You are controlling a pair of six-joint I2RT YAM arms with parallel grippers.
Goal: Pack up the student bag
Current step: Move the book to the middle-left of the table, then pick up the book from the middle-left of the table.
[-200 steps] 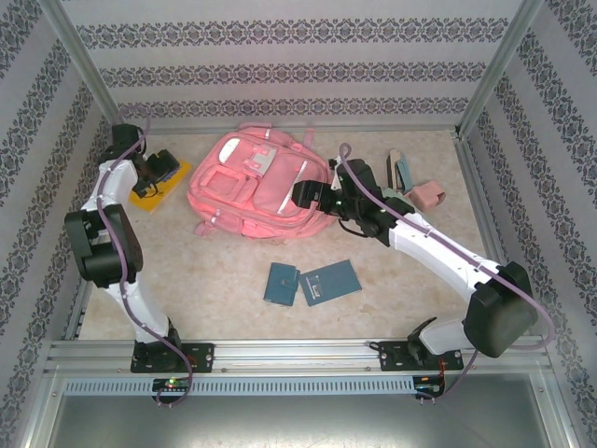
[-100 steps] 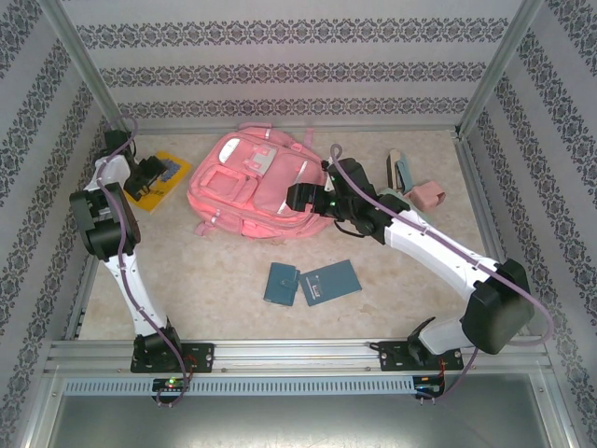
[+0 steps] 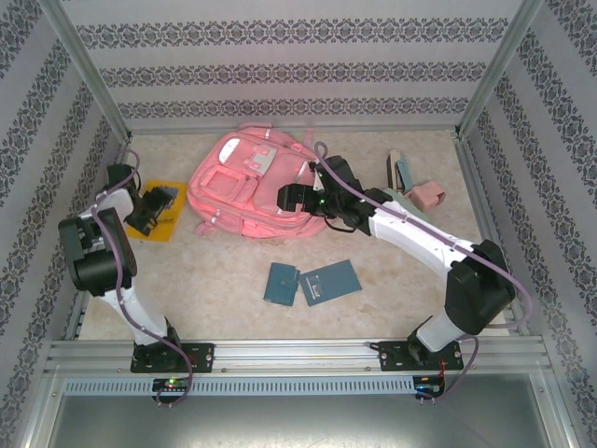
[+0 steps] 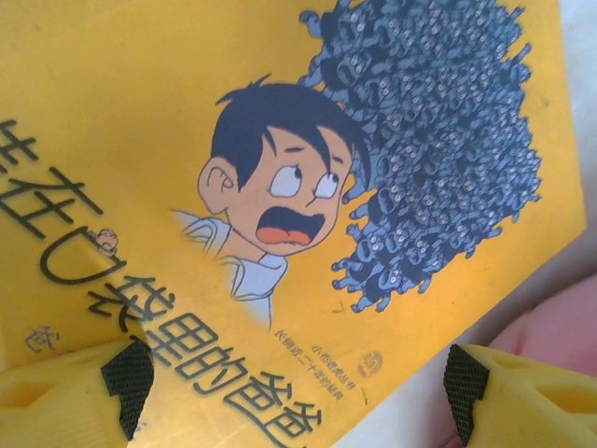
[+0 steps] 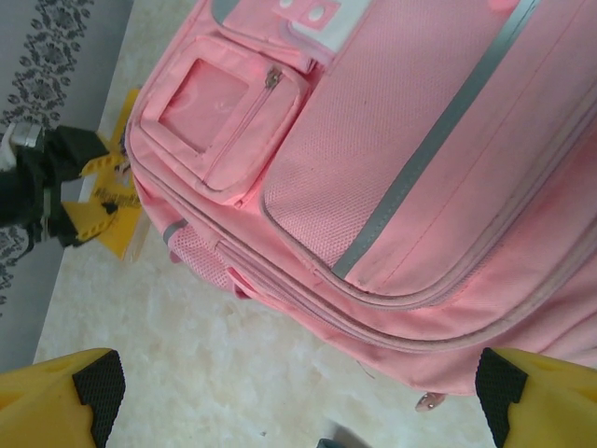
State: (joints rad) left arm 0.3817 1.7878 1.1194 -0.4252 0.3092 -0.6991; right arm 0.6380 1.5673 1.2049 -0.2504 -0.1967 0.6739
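Note:
The student bag (image 3: pixel 244 185) is a large pink backpack lying flat at the back middle of the table, front pockets up. In the right wrist view its zip seam and grey stripe (image 5: pixel 420 168) lie just ahead of the fingers. My right gripper (image 3: pixel 289 197) hovers open over the bag's near right edge, nothing between the fingertips (image 5: pixel 298 397). My left gripper (image 3: pixel 149 208) is open low over a yellow picture book (image 3: pixel 168 227) left of the bag. One finger (image 4: pixel 126 373) overlaps the book's cover (image 4: pixel 187 112); the other (image 4: pixel 464 383) is past its edge.
Two teal booklets (image 3: pixel 280 284) (image 3: pixel 330 281) lie in the middle foreground. A small pink box (image 3: pixel 428 195) and dark and teal items (image 3: pixel 399 170) sit at the back right. Metal frame posts and patterned walls close in the left, right and back sides.
The left gripper has drawn toward the near side, and the yellow book has shifted nearer with it. The right gripper has moved left along the bag's near edge.

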